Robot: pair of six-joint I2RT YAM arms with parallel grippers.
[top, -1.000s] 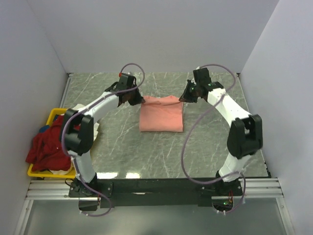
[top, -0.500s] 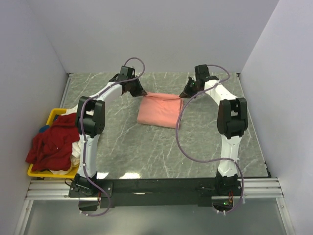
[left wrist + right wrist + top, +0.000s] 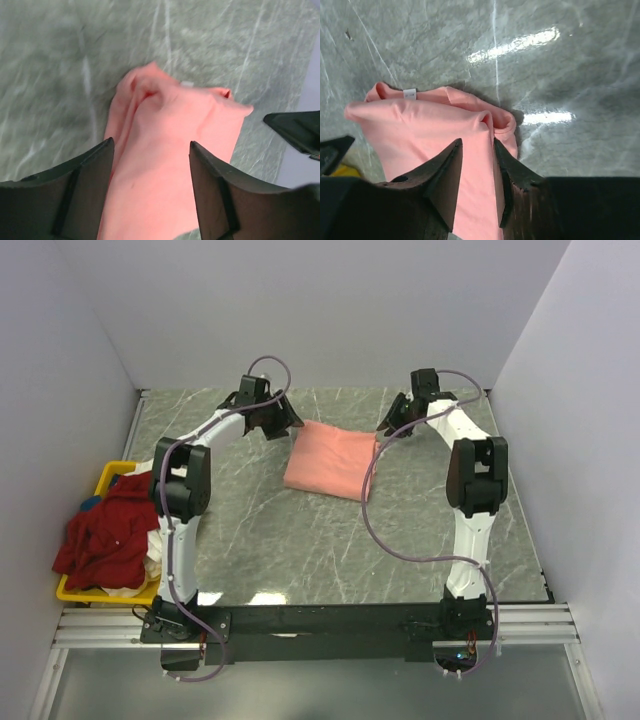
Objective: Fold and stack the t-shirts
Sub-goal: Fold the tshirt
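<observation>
1. Left pincer (image 3: 150,145) released, hovering over the salmon-pink t-shirt (image 3: 330,460); right pincer (image 3: 476,142) narrowed, fabric below its empty gap.
2. It lies folded, upper centre of the table (image 3: 300,540); a snagged fingertip lifting away could undo the folds.

Grey-green marbled table (image 3: 330,540), folded salmon-pink t-shirt (image 3: 330,462) lying toward its far side

Bright, even light here; I see glare streaks on the table (image 3: 520,42), and my left wrist view is blurred.
</observation>
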